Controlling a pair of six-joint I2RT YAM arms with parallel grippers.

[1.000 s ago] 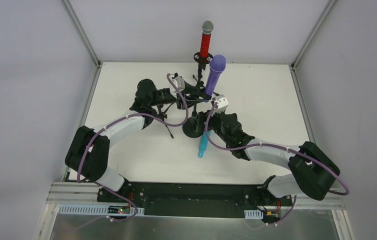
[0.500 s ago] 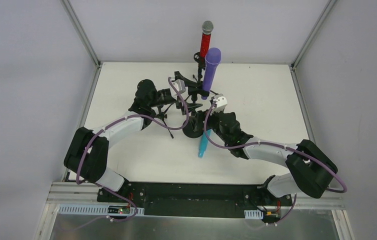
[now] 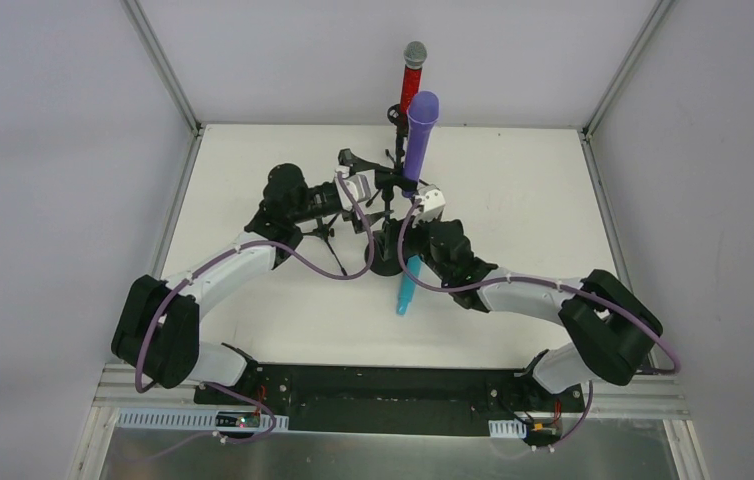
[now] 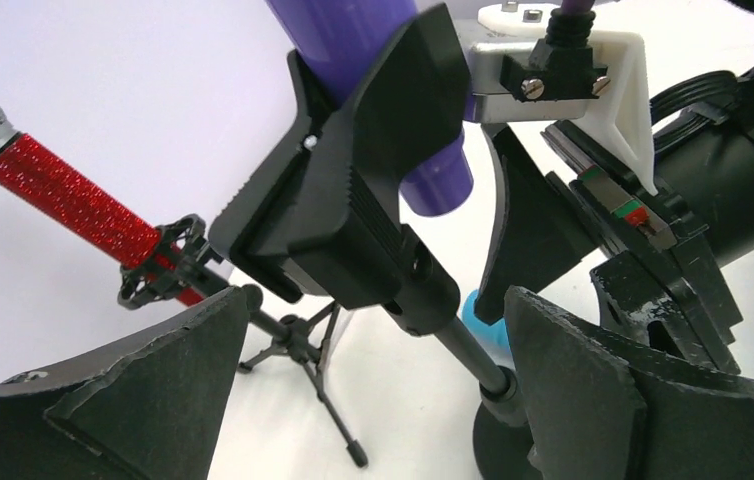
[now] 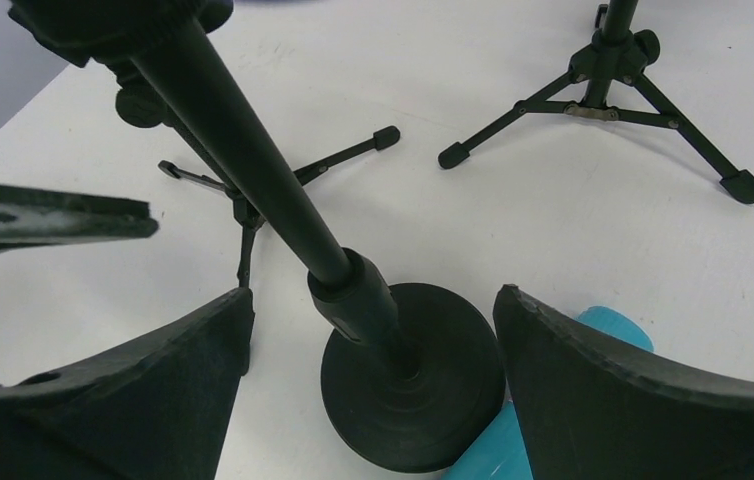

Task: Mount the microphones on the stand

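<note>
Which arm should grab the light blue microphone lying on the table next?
Probably the right. The cyan plastic stick microphone lies by the round black stand base, just beside the open right gripper. The open left gripper is higher up, facing the black clip holding the purple microphone.

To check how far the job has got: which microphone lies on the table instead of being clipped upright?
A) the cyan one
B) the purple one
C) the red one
A: the cyan microphone lies flat on the table beside the round stand base, while the red microphone and the purple microphone are clipped upright.
</note>
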